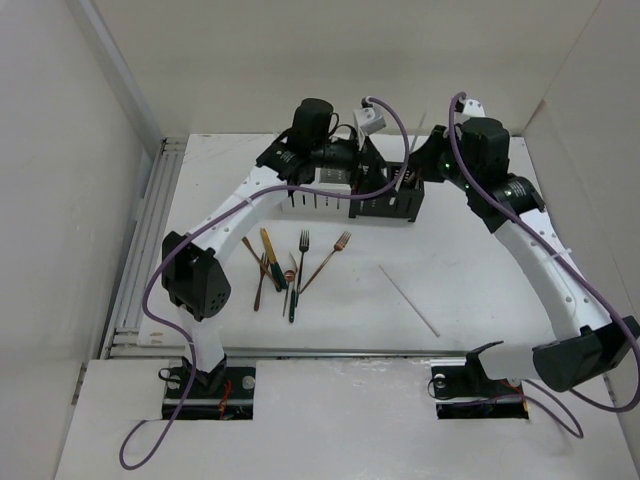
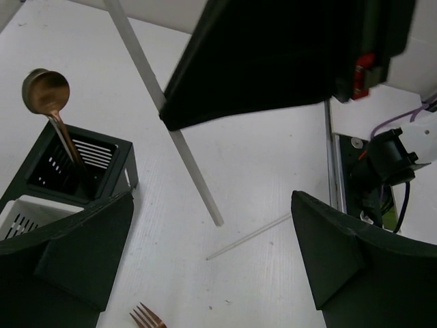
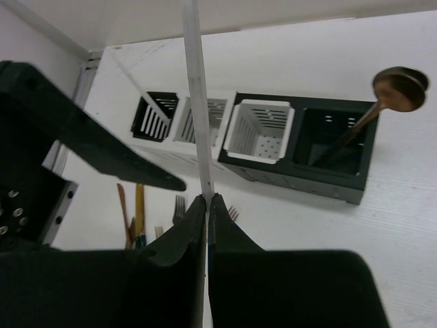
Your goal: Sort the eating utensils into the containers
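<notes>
The worktop [image 1: 470, 260] is plain matt white and has white panel walls [image 1: 60, 150] on the left, back and right. A metal rail [image 1: 140, 250] runs along its left edge and across the near edge.

A row of four slotted caddies [image 3: 259, 106], black ones at the ends and two white ones between them, stands toward the back of the worktop. A copper spoon [image 3: 399, 89] stands tilted in one black end caddy, bowl up.

The right fingers [image 3: 207, 199] are clenched tight on a white stick [image 3: 193, 82], which they hold upright above the worktop on the near side of the caddies.

The left fingers [image 2: 212, 195] are spread wide with nothing between them. They are poised beside the caddy row, and the lower end of the held stick crosses the left wrist view.

A thin stick [image 1: 408, 300] lies flat on the bare middle of the worktop, well apart from everything else. To its left, a loose cluster of cutlery [image 1: 290, 268] lies on the surface in front of the caddies: copper, gold and dark-handled forks and knives, some of them overlapping.
</notes>
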### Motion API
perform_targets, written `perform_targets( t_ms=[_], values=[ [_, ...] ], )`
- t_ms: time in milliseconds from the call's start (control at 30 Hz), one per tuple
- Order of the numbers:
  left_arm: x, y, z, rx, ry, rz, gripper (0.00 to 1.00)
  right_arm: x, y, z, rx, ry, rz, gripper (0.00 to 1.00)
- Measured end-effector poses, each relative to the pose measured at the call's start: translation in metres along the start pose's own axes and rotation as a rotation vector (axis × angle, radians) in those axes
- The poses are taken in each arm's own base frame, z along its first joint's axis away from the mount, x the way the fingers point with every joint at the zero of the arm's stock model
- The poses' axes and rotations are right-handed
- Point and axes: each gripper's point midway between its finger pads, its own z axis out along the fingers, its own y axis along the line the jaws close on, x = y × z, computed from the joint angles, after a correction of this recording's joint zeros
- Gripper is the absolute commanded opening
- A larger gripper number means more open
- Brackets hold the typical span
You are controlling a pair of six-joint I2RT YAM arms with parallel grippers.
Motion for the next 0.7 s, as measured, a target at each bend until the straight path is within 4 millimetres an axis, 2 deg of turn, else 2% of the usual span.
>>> perform_targets(
  t_ms=[133, 233, 267, 400, 433, 533, 567, 633, 700],
  values=[
    [-0.003, 0.009, -0.001, -0.042, -0.014, -0.008, 1.0, 0.002, 0.02, -0.001, -0.052, -0.002, 0.012, 0.0],
    [-0.005, 0.012, -0.001, -0.062, -0.021, -0.016, 0.94, 0.002, 0.03, -0.002, -0.08, -0.002, 0.027, 0.0],
    [-0.005, 0.013, -0.001, -0.065, -0.023, -0.021, 0.86, 0.001, 0.032, -0.002, -0.085, -0.004, 0.032, 0.0],
    [-0.007, 0.015, 0.0, -0.078, -0.031, -0.025, 0.68, -0.001, 0.04, -0.002, -0.114, -0.012, 0.052, 0.0],
    [-0.007, 0.016, 0.0, -0.082, -0.031, -0.029, 0.54, -0.001, 0.042, -0.002, -0.122, -0.013, 0.055, 0.0],
    [-0.008, 0.017, 0.0, -0.092, -0.035, -0.041, 0.29, -0.001, 0.05, -0.003, -0.148, -0.014, 0.061, 0.0],
    [-0.008, 0.018, 0.0, -0.098, -0.037, -0.047, 0.16, 0.0, 0.054, -0.003, -0.158, -0.011, 0.063, 0.0],
    [-0.008, 0.02, 0.0, -0.108, -0.038, -0.056, 0.01, 0.0, 0.057, -0.002, -0.17, -0.013, 0.061, 0.0],
    [-0.009, 0.024, 0.0, -0.13, -0.041, -0.055, 0.0, -0.001, 0.058, 0.002, -0.173, -0.018, 0.065, 0.0]
  ],
)
